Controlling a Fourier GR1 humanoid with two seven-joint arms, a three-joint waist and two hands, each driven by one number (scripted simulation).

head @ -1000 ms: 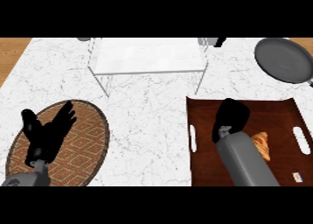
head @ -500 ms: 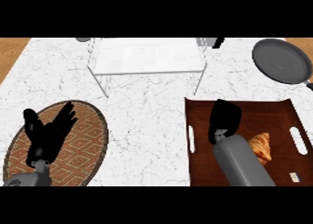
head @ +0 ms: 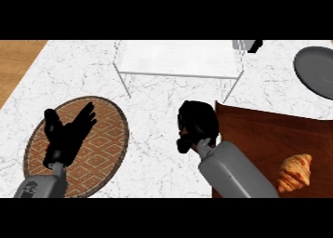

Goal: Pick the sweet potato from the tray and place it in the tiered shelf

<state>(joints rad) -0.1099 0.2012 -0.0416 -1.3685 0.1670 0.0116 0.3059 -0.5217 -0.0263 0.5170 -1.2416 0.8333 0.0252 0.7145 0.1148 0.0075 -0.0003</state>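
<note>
Brown tray [head: 265,135] taken as landmark, on the white marble counter [head: 156,139]. At the tray's left edge, right hand [head: 195,124], fingers curled into a dark clump; closed around the sweet potato. Sweet potato only partly to be seen, brown between the right hand's fingers; on the tray's lower right part lies only a golden croissant [head: 295,172]. Above-left of the tray, white tiered shelf [head: 179,60] on thin legs. Above-right of the tray, dark grey pan [head: 322,72]. Far left of the tray, patterned oval mat [head: 100,148], and over it the left hand [head: 68,135], fingers spread and straight, holding nothing.
</note>
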